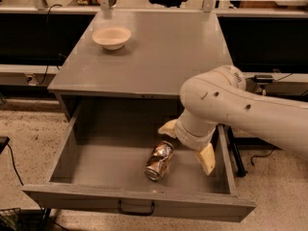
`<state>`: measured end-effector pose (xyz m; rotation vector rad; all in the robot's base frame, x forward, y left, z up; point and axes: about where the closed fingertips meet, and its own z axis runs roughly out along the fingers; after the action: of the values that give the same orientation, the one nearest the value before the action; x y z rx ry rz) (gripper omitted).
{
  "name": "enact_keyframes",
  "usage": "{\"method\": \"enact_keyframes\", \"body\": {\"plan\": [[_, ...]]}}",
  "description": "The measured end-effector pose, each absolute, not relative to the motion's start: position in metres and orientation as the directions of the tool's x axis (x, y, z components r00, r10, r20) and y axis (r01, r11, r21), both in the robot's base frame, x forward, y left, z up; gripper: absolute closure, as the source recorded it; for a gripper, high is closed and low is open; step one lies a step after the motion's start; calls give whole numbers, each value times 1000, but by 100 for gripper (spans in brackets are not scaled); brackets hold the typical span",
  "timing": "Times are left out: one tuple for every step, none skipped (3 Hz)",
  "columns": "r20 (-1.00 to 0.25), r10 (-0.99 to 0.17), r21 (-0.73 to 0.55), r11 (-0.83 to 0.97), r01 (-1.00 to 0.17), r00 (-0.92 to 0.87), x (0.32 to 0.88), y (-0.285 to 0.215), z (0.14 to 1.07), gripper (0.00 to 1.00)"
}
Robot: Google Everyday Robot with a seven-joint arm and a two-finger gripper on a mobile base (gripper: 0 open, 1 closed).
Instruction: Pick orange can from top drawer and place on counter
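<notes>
The orange can (pixel 159 160) lies on its side on the floor of the open top drawer (pixel 96 162), right of centre, its silver round end toward the drawer's front. My gripper (pixel 187 143) hangs over the drawer's right part, just right of the can and a little above it. Its two cream fingers (pixel 207 159) are spread apart, one behind the can and one to its right, and hold nothing. The grey counter (pixel 159 52) is above the drawer.
A cream bowl (pixel 111 36) stands on the counter's far left. The drawer's front panel has a dark curved handle (pixel 136 209). My white arm (pixel 240 109) reaches in from the right over the drawer's right wall. Cables and a metal leg are on the floor at right.
</notes>
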<state>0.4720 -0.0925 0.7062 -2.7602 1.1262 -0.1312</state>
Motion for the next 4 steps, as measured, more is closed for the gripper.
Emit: {"method": "enact_keyframes", "body": {"plan": [[-14,-632,-184,-760,-624,775,476,-65,673,0],[-38,-587,-172,-793,-584,808,480,-47,649,0],[-65,-552,-167,-816,-554,832,481,-34,636,18],[-89,-524,-154,-833,-531,847,480,-22,622,45]]}}
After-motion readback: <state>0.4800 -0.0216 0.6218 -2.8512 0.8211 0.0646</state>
